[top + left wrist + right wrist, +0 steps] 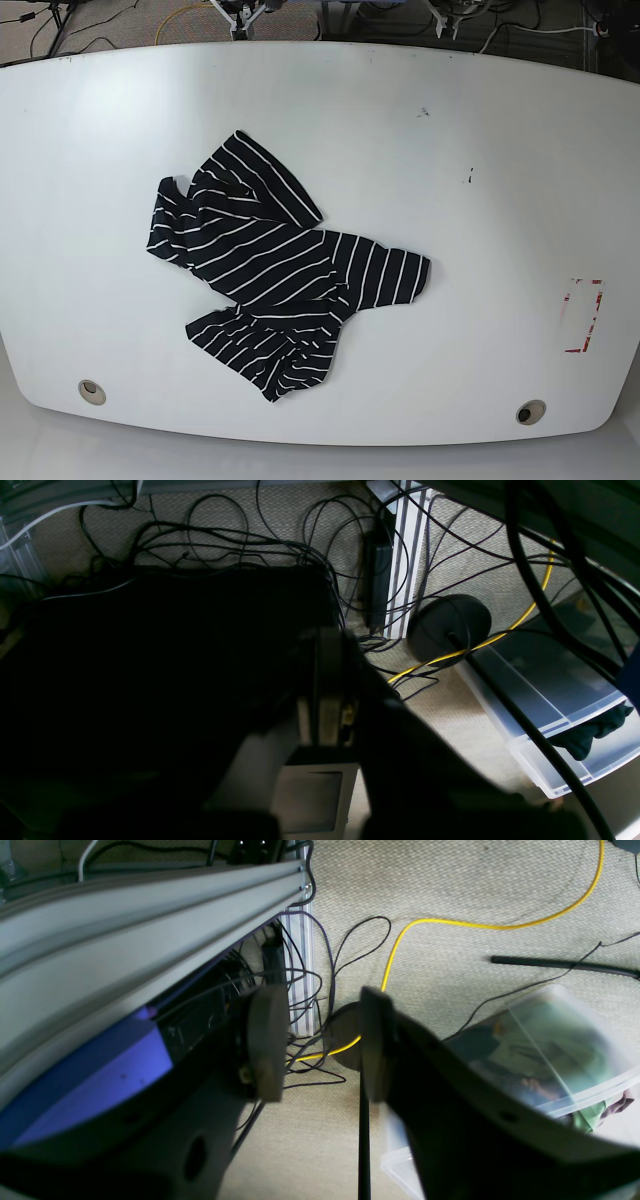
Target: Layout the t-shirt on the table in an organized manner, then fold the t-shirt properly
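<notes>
The t-shirt [270, 270], black with thin white stripes, lies crumpled and partly bunched left of centre on the white table [480, 180]. The tips of both grippers show at the top edge of the base view. In the left wrist view my left gripper [328, 645] hangs over the carpeted floor with its fingers pressed together and nothing in them. My right gripper [322, 1045] also points at the floor, beside the table frame. Its two fingers stand apart with only floor and cables visible between them. The t-shirt does not appear in either wrist view.
Two grey grommet holes [92, 391] [530, 412] sit near the table's front edge, and a red-and-white sticker [585, 315] at the right. Below the table are tangled black cables [240, 545], a yellow cable [400, 940], an aluminium beam [125, 915] and a clear plastic bin [560, 705].
</notes>
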Tool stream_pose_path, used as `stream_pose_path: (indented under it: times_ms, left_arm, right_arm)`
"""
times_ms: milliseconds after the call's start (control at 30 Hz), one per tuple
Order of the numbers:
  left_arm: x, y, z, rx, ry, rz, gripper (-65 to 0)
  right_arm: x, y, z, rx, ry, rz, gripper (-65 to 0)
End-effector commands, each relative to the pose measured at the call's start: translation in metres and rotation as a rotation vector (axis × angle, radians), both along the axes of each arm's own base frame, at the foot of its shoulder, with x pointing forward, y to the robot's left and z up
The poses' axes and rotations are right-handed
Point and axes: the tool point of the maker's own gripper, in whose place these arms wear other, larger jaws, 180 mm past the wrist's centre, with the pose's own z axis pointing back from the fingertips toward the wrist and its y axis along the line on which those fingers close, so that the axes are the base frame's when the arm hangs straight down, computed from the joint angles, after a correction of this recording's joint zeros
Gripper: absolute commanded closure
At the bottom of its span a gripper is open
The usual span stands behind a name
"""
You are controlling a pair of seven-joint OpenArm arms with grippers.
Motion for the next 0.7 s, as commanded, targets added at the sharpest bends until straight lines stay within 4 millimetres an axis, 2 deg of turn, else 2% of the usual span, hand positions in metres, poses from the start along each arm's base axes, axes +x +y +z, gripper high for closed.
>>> stream_pose_path:
  times_ms: [0,667]
  left_arm:
    - [-0.001,0.007,0.001,0.013,-0.018,-0.017,-0.5]
    - [0.002,0.008,0.002,0.014,-0.036,-0.008,-0.6]
  right_arm:
    - [0.012,-0.016,0.005,-0.049,-0.057,-0.06,-23.5]
    - [0.008,-0.034,0.013,-0.123,-0.088,-0.051,-23.5]
